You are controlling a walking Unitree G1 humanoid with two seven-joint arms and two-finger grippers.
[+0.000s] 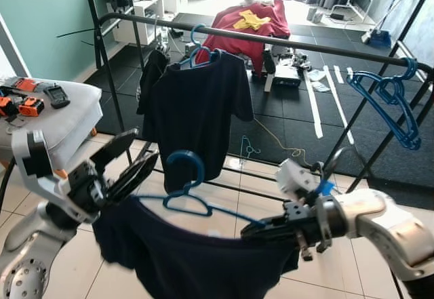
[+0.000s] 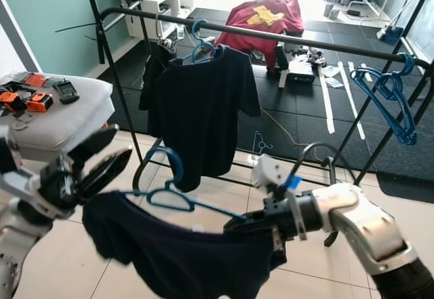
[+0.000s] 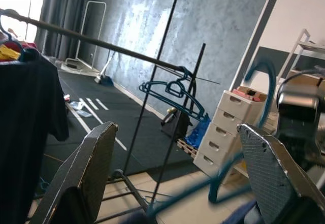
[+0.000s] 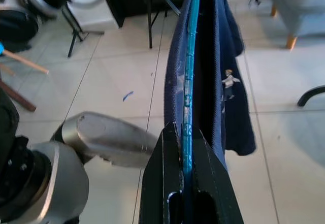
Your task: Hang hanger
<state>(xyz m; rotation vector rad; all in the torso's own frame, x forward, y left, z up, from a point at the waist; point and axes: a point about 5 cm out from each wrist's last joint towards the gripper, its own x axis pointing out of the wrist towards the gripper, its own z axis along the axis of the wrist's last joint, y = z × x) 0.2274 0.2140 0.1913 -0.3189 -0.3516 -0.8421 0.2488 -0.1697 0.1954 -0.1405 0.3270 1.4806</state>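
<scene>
Hanger (image 1: pixel 193 194) arm clamped in right claw (image 1: pixel 254 230); left claw (image 1: pixel 129 160) wide beside it.

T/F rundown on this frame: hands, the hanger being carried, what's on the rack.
1. The right hand is shut on the blue hanger. True.
2. The left hand is shut on the hanger. False: its fingers are open beside the hook.
3. A dark shirt hangs on the rail. True.
4. The carried hanger is bare. False: a navy garment hangs from it.
5. Empty blue hangers hang on the rail's right end. True.
</scene>
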